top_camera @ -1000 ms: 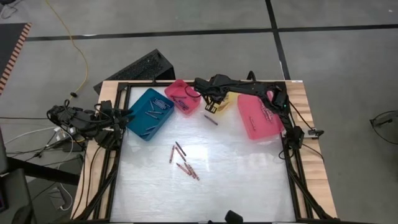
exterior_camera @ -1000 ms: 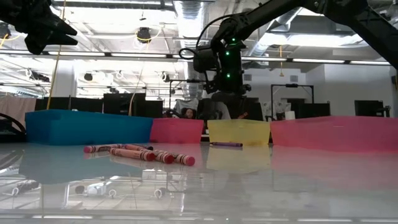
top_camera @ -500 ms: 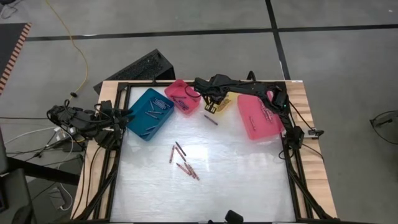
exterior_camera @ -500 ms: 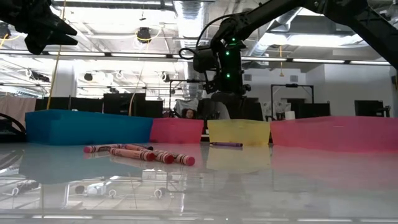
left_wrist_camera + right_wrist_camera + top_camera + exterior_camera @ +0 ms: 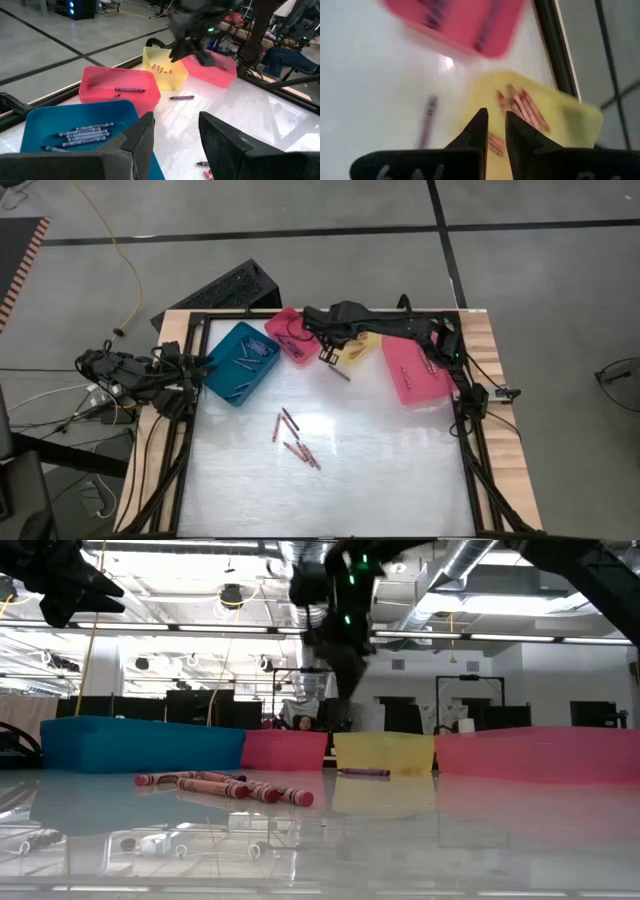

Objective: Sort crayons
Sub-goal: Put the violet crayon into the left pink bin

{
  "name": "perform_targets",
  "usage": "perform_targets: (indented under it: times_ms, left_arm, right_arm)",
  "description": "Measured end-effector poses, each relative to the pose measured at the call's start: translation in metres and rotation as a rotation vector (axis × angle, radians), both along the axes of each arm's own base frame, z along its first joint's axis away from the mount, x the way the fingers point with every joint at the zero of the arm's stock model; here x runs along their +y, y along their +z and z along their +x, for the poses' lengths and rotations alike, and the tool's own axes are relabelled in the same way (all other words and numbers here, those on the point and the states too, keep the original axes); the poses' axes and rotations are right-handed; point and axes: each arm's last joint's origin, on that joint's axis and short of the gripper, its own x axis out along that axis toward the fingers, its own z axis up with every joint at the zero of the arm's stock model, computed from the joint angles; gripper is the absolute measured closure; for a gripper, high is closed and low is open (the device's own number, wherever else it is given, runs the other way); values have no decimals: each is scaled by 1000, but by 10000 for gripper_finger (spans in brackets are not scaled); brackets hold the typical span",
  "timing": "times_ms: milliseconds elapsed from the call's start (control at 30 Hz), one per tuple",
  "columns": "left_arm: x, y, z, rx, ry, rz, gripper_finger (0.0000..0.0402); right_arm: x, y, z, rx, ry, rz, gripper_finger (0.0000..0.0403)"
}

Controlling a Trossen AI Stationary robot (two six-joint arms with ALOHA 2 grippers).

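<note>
The right claw [image 5: 494, 131] is hanging over the small yellow plastic bin [image 5: 358, 345], its fingers slightly apart and gripping nothing. Red crayons [image 5: 522, 107] are lying in that bin under it. A purple crayon [image 5: 339, 371] is lying on the shiny white desk [image 5: 380, 460] just beside the claw. The left claw [image 5: 172, 137] is waiting open by the teal plastic bin [image 5: 240, 362].

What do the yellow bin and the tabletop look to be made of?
The yellow bin looks like thin, slightly translucent plastic: light glows through its walls and the crayons inside show faintly. The tabletop looks like a glossy white sheet, perhaps acrylic or laminate: it mirrors the bins and ceiling lights.
</note>
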Motion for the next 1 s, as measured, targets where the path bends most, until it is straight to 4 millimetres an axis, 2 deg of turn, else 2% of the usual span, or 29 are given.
perform_targets:
  times_ms: [133,233,400,533,667,733,900,1000]
  left_arm:
    - [0,0,0,0,0,0,256]
    - [0,0,0,0,0,0,256]
    - [0,0,0,0,0,0,256]
    - [0,0,0,1,0,0,256]
    - [0,0,0,1,0,1,256]
    - [0,0,0,1,1,1,256]
    - [0,0,0,0,2,1,256]
    - [0,0,0,0,4,1,256]
  right_arm:
    - [32,21,11,-63,152,-46,342]
    - [50,39,5,-111,196,-60,342]
    - [71,59,-19,-137,181,-50,342]
    - [86,62,-47,-143,156,-35,343]
    - [102,53,-80,-192,118,-32,343]
    - [110,42,-88,-283,111,-34,343]
    - [131,5,-97,-482,177,-45,343]
    - [136,-21,-99,-570,212,-60,343]
